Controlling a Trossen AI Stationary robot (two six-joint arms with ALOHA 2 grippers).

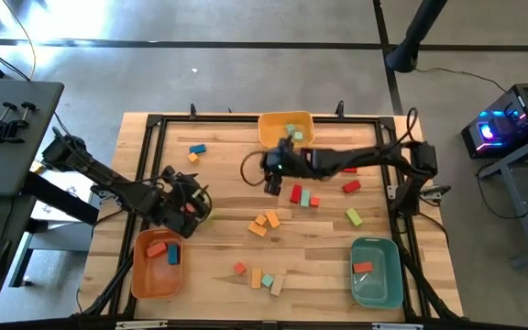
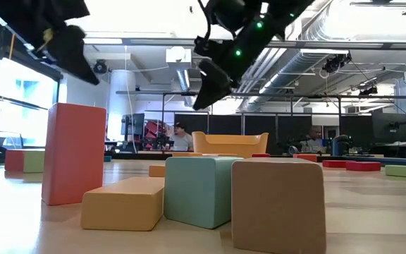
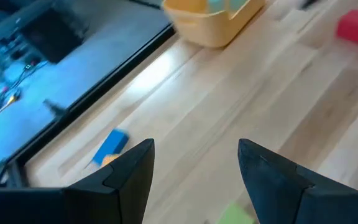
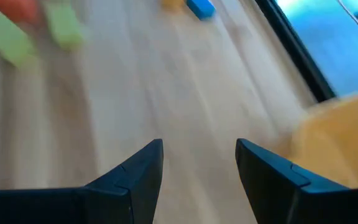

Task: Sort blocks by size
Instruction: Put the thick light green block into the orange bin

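Blocks (image 1: pixel 306 198) loose; both claws agape, empty.

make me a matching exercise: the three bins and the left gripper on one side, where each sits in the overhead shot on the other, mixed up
Things:
1. yellow bin
2. orange bin
3. teal bin
4. left gripper

Places:
A. near edge of the table, on the right arm's side, one red block inside
B. far edge of the table, near the middle
C. over the table just beyond the orange bin, fingers open and empty
D. near edge, on the left arm's side, with a red and a blue block inside

Pairs: 1-B, 2-D, 3-A, 4-C
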